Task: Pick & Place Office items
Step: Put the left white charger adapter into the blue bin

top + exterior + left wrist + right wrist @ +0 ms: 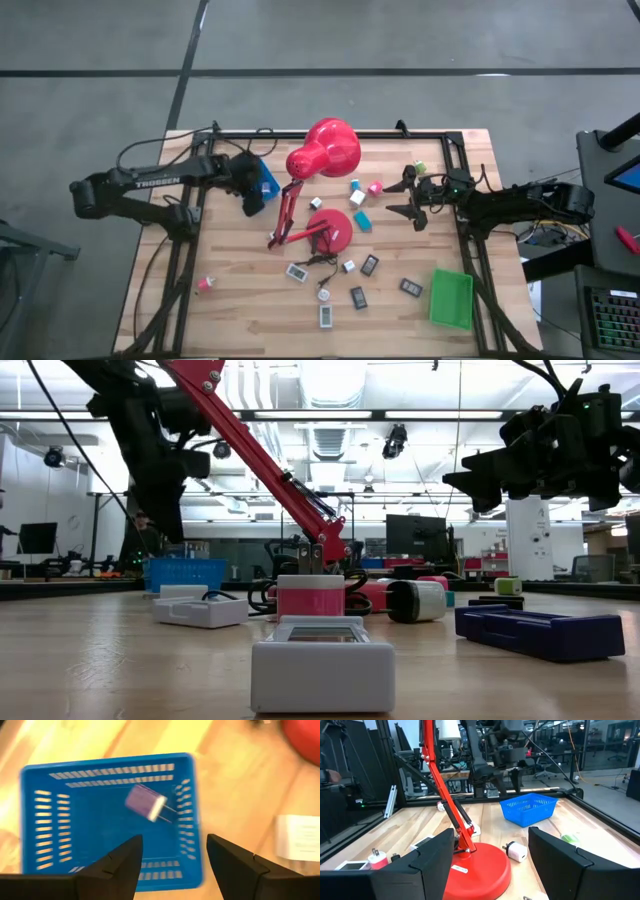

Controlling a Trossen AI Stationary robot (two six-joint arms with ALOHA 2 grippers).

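Over on the left, the left claw (172, 855) hangs spread and empty above the blue basket (107, 817), where a purple plug adapter (146, 803) lies. The remaining office items (357, 265) are scattered on the counter (240, 300) around the red desk lamp (322, 150). I'd worry about an arm clipping that lamp. The right claw (412, 198), spread and empty, hovers beside it. The left arm reads "TROSSEN".

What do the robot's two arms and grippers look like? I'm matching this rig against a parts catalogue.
Both arms are dark, jointed and tubular. The left arm bears white TROSSEN lettering, and thin black cables loop along both. The left gripper and the right gripper each have two broad, wedge-shaped matte black fingers.
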